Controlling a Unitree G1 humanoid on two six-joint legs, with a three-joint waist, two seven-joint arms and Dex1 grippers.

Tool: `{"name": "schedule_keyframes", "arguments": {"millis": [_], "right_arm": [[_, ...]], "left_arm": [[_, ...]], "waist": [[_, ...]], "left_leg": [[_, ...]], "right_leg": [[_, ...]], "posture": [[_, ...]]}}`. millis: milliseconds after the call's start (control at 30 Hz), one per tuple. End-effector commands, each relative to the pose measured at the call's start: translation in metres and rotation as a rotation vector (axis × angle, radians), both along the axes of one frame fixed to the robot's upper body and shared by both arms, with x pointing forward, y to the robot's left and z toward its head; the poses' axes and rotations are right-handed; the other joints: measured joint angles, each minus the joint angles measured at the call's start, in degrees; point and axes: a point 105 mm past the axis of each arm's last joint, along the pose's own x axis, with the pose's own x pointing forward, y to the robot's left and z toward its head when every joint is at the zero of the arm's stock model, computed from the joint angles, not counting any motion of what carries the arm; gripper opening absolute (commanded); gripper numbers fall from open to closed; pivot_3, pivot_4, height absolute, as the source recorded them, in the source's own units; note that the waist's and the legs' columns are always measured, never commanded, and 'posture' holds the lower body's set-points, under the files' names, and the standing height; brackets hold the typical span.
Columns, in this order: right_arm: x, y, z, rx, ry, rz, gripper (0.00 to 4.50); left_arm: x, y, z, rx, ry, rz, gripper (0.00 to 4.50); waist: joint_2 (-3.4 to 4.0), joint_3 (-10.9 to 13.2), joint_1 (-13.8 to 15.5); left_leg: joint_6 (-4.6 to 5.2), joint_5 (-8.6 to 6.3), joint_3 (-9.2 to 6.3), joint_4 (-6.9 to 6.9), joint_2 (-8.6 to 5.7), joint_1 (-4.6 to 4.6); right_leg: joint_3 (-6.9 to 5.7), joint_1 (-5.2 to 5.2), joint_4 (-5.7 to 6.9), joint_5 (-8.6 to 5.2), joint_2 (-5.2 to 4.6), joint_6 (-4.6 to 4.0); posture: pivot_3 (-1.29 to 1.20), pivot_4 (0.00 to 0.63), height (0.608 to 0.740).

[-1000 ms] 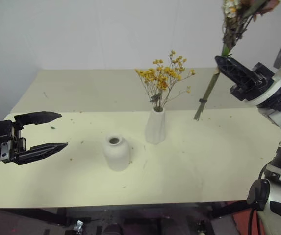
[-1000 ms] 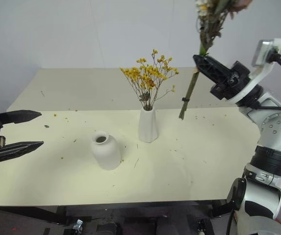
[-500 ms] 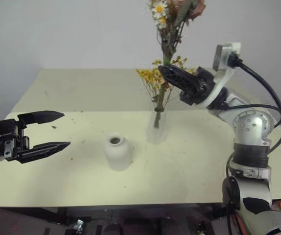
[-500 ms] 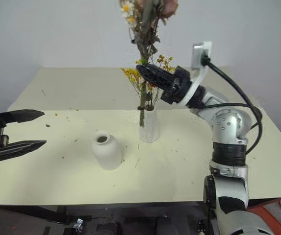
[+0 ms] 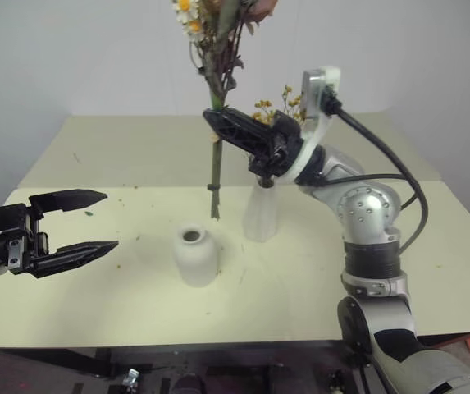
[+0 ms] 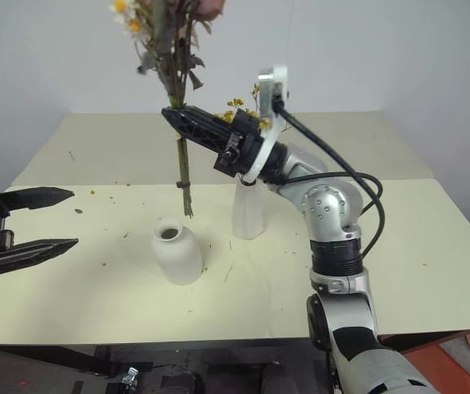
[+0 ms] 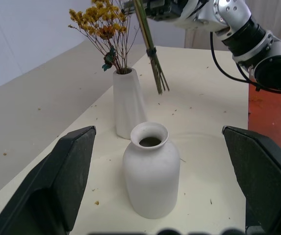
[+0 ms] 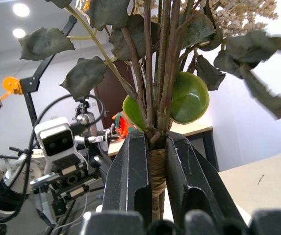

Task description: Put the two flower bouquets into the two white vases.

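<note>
Right claw (image 5: 218, 121) clamped on rose bouquet (image 5: 214, 33) stems, held upright so stem ends hang above short round vase (image 5: 196, 255) on desk (image 5: 120, 156). Yellow spray (image 7: 103, 24) already in tall vase (image 7: 128, 108). Left claw (image 5: 95, 220) open, empty, aside.

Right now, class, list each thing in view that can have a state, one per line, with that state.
Short round vase: upright, empty.
Tall slim vase: upright, holding the yellow dried spray.
Rose bouquet: held upright in the air, stem ends above the table near the short vase's mouth.
Right pincer: shut on the bouquet's stems.
Left pincer: open, empty, apart from both vases.
</note>
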Motion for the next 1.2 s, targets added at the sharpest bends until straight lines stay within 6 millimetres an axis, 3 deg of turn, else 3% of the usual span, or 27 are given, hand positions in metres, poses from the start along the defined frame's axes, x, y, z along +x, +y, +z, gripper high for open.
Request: {"name": "schedule_keyframes", "arguments": {"millis": [33, 400, 1200], "right_arm": [[-0.004, 0.007, 0.007, 0.027, -0.05, -0.018, 0.22], [-0.003, 0.029, -0.014, -0.003, -0.062, -0.05, 0.22], [-0.005, 0.044, -0.051, -0.063, -0.026, -0.05, 0.22]], "left_arm": [[-0.005, 0.0, 0.008, 0.01, -0.04, 0.004, 4.5], [-0.005, -0.001, 0.007, 0.01, -0.037, 0.005, 4.5], [-0.005, 0.0, 0.006, 0.011, -0.031, 0.012, 4.5]], "waist": [[0.0, 0.0, 0.0], [0.0, 0.0, 0.0], [0.0, 0.0, 0.0]], "left_leg": [[0.0, 0.0, 0.0, 0.0, 0.0, 0.0], [-0.02, -0.01, 0.01, 0.0, 0.58, 0.0], [-0.02, -0.01, 0.02, -0.16, 0.79, 0.0]], "right_leg": [[0.0, -0.01, 0.0, 0.0, 0.01, 0.0], [0.0, -0.04, -0.08, 0.1, 0.59, -0.19], [-0.02, -0.24, 0.0, 0.08, 0.79, -0.44]], "posture": [[0.0, 0.15, 0.74], [0.0, 0.15, 0.74], [0.0, 0.15, 0.74]]}}
